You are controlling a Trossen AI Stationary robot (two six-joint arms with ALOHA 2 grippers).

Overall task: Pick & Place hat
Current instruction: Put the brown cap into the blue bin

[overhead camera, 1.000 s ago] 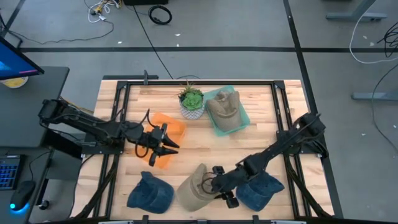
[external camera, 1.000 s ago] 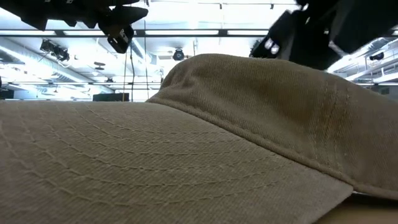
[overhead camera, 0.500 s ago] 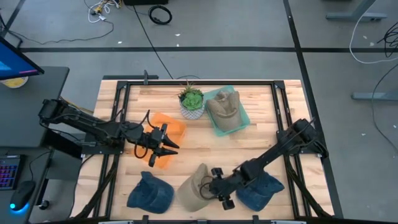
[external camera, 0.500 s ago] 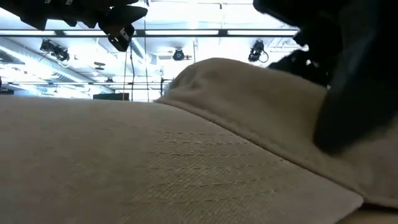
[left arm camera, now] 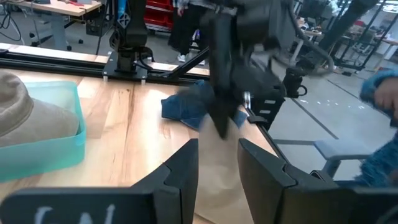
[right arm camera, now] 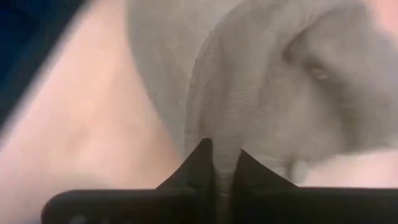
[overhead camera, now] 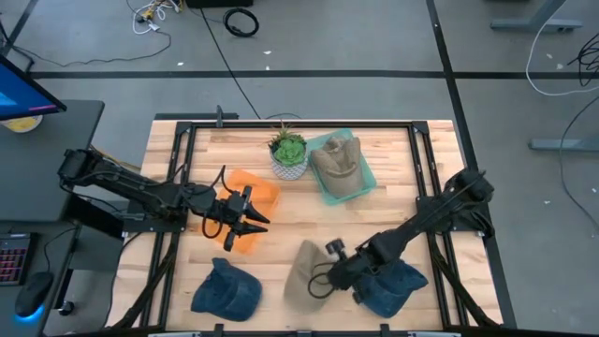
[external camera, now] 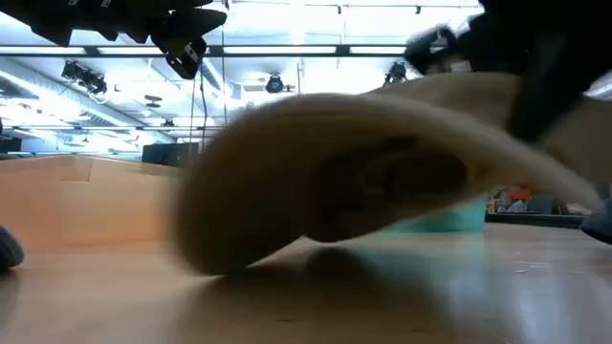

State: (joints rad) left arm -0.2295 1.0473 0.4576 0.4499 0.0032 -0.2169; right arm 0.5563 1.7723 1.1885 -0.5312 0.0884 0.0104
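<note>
A tan hat (overhead camera: 301, 273) lies near the table's front edge, between two blue hats (overhead camera: 225, 290) (overhead camera: 398, 285). My right gripper (overhead camera: 320, 278) is shut on it. In the low view the tan hat (external camera: 335, 182) is tipped up and shows its hollow underside. My left gripper (overhead camera: 255, 219) hovers open over an orange tray (overhead camera: 257, 195) at the left. Nothing is between its fingers (left arm camera: 217, 165). My right gripper pinches a raised fold of the tan hat's cloth (right arm camera: 219, 124) between its two fingers (right arm camera: 200, 163), on the side of the hat toward the table's right. It comes slanting down from the right. The hat is tilted, its lower edge (external camera: 206, 263) on the table and the rest raised.
A second tan hat (overhead camera: 339, 164) sits in a teal tray (overhead camera: 367, 178) at the back. A potted plant (overhead camera: 288, 154) stands beside it. Bare wood lies in the table's middle.
My right gripper has shut on the tan hat and drawn back a little toward the table's right. The hat has tipped from lying flat: its right side has risen and its underside now faces the near edge, while its left edge stays on the table.
</note>
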